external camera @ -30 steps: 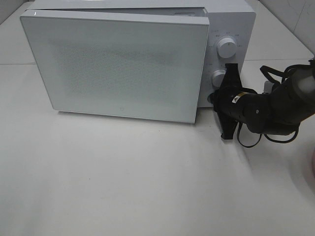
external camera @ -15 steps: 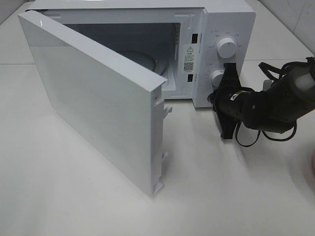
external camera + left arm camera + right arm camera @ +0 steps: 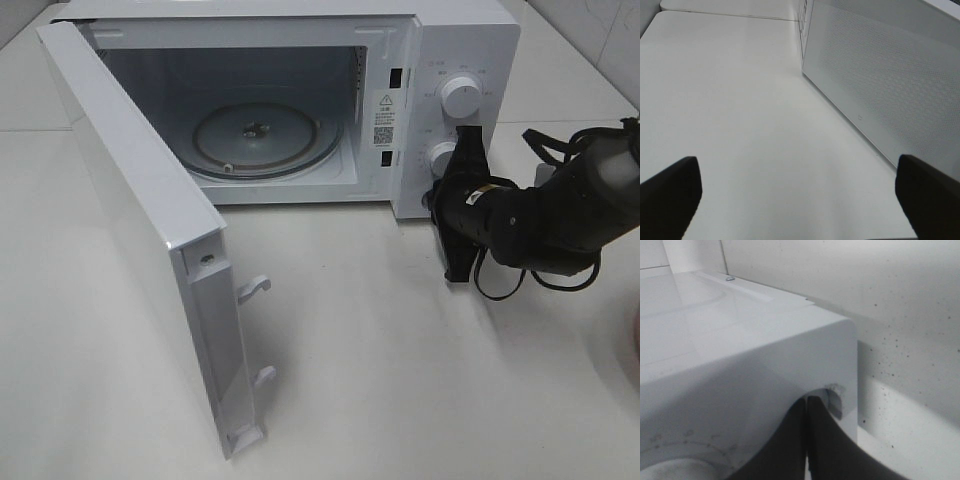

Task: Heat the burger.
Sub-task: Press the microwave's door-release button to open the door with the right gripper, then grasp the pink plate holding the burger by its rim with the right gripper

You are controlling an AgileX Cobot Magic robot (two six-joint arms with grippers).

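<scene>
The burger is out of view in every frame. The white microwave [image 3: 450, 60] stands at the back of the table with its door [image 3: 140, 220] swung wide open toward the left front, showing the bare glass turntable [image 3: 255, 135]. My right gripper [image 3: 433, 198] is shut, and its tips rest against the bottom of the control panel, below the lower knob [image 3: 443, 157]. The right wrist view shows the two fingers [image 3: 790, 440] pressed together against the microwave's lower corner [image 3: 835, 355]. My left gripper [image 3: 800, 200] is open with nothing in it, hovering over bare table beside the door's outer face [image 3: 890, 85].
The upper knob [image 3: 460, 96] sits above the lower one on the panel. Two door latch hooks [image 3: 252, 288] stick out from the door's free edge over the table's middle. A pink sliver [image 3: 636, 345] shows at the right border. Cables trail behind the right arm [image 3: 560, 215].
The microwave door went from nearly closed to fully swung open toward the left front, uncovering the cavity and turntable. The right gripper stayed at the panel's lower edge.
</scene>
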